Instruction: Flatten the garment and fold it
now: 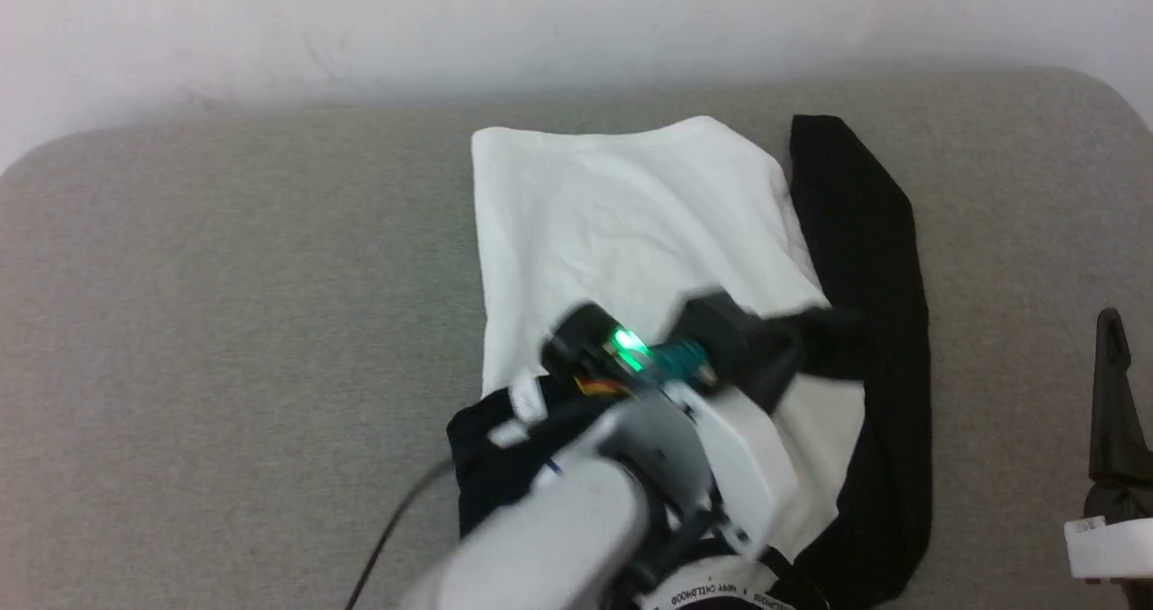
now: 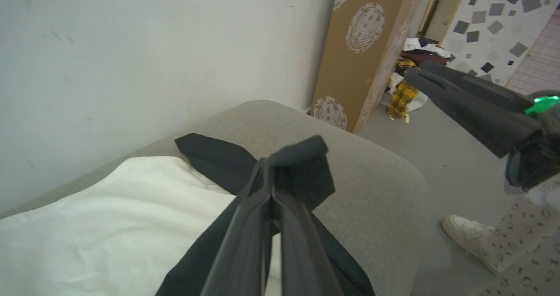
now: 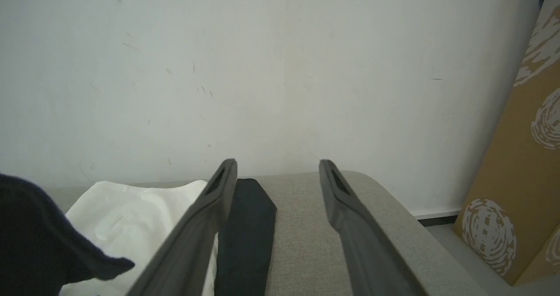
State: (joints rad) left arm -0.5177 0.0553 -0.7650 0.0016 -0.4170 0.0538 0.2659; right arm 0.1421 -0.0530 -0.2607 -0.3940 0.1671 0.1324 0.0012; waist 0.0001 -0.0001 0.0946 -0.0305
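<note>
Shirt [image 1: 630, 223] lies under left gripper [image 2: 270, 186], clamped on its black sleeve [image 2: 302, 165]; right gripper [image 3: 278, 164] spread wide, empty, alongside.

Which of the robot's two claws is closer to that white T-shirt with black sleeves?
Left. The left gripper pinches a black sleeve of the white T-shirt; the right gripper hangs open off to its right.

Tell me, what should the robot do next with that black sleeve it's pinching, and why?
Probably draw the black sleeve inward over the white body, then let go: the left gripper is shut on a lifted part of it, and the rest lies stretched beside the body on the grey cushion.
</note>
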